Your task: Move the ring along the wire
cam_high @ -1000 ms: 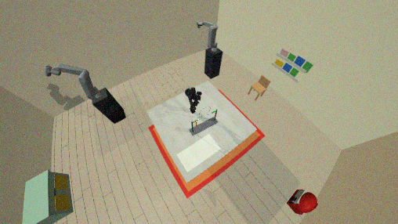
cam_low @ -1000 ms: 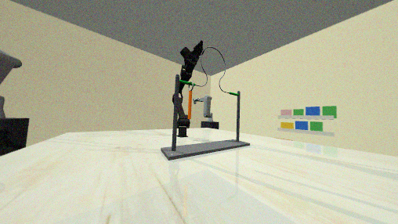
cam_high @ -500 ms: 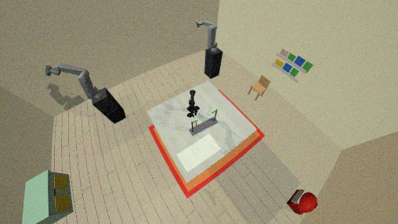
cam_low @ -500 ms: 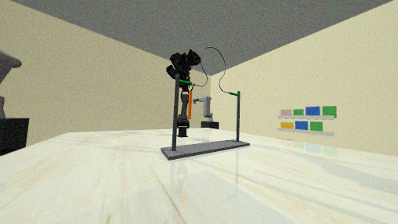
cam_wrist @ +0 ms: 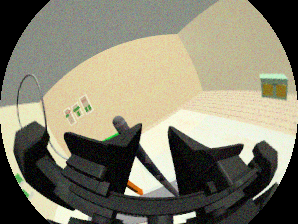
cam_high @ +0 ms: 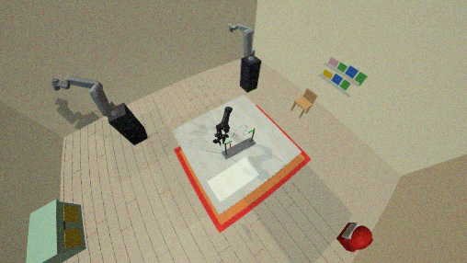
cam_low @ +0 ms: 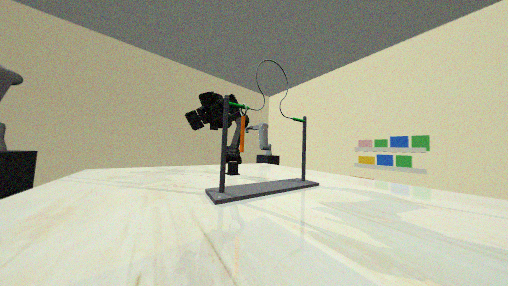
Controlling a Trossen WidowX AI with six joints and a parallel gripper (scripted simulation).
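Note:
The wire frame stands on a grey base [cam_low: 265,189] [cam_high: 239,148] with a left post [cam_low: 223,155] and a right post [cam_low: 304,150]. The thin grey wire [cam_low: 272,62] loops high between them. The ring's orange handle [cam_low: 242,134] [cam_wrist: 133,184] hangs straight down from the green part [cam_low: 238,105] by the left post. The other green part [cam_low: 297,119] is by the right post. My gripper [cam_low: 227,116] [cam_wrist: 154,128] [cam_high: 221,137] is level with the top of the left post, close to the handle's upper end. Its fingers stand partly open; the post and handle show in the gap ahead of them, not clamped.
The frame stands on a pale table top [cam_low: 150,225] [cam_high: 276,138] bordered in orange and red. Two other grey arms on dark pedestals [cam_high: 129,126] [cam_high: 250,73] stand on the floor, far off. A chair [cam_high: 305,101] and a wall shelf [cam_low: 392,150] are off to the right.

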